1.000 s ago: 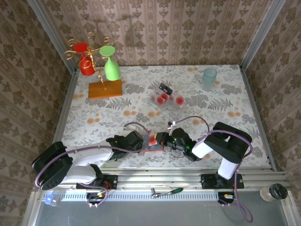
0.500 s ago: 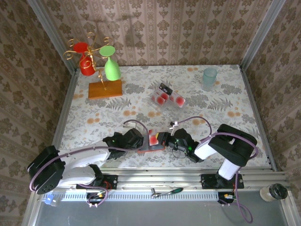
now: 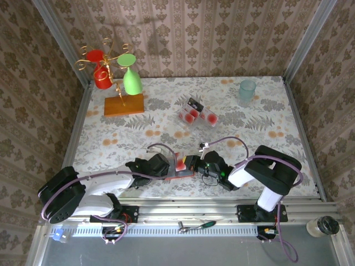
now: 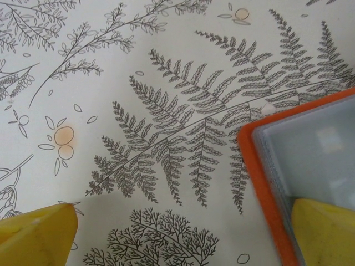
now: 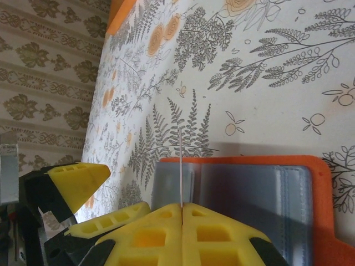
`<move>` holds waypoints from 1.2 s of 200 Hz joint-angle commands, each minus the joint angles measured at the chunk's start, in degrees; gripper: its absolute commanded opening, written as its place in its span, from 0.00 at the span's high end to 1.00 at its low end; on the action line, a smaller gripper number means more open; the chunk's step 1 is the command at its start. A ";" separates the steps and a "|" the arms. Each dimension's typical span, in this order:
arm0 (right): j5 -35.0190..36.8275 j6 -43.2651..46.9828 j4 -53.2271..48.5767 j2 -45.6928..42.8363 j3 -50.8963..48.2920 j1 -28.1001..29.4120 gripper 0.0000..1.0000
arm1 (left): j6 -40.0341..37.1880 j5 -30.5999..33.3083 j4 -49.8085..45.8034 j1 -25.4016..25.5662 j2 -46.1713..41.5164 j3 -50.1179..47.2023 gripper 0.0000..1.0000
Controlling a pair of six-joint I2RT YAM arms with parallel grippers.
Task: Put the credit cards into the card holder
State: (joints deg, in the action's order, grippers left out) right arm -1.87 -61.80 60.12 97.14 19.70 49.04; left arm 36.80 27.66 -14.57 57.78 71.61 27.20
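Damask-papered walls close in a bench (image 3: 266, 138) covered in fern-and-flower print. The card holder (image 3: 176, 174) lies open and flat near the bench's near edge, grey-blue lining up, between the two arms. The right gripper (image 5: 182, 213) is clamped on a single card (image 5: 181, 166), which the right wrist view shows edge-on as a thin pale line standing over the holder's lining; whether its far edge touches the lining cannot be told. The left gripper (image 4: 183, 233) has its fingers spread wide, one yellow tip over the holder's corner and the other over bare cloth. The other credit cards (image 3: 195, 113) sit in a loose cluster well apart, toward the far middle of the bench, with a teal cup (image 3: 247, 88) at the far right corner.
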 commanded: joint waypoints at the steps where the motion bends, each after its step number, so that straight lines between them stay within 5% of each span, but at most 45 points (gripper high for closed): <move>1: 1.91 -0.77 1.99 1.67 1.21 0.41 1.00 | 1.50 0.71 -0.62 0.33 -0.87 -0.99 0.00; 240: 1.95 -1.41 5.96 5.86 1.68 0.39 1.00 | 3.18 0.55 -0.81 0.41 -1.83 -3.12 0.00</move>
State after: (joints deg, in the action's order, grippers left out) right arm -1.87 -63.07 63.44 101.65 20.97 49.04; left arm 39.05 27.73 -13.28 57.78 70.59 25.36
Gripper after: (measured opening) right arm 0.064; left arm 0.999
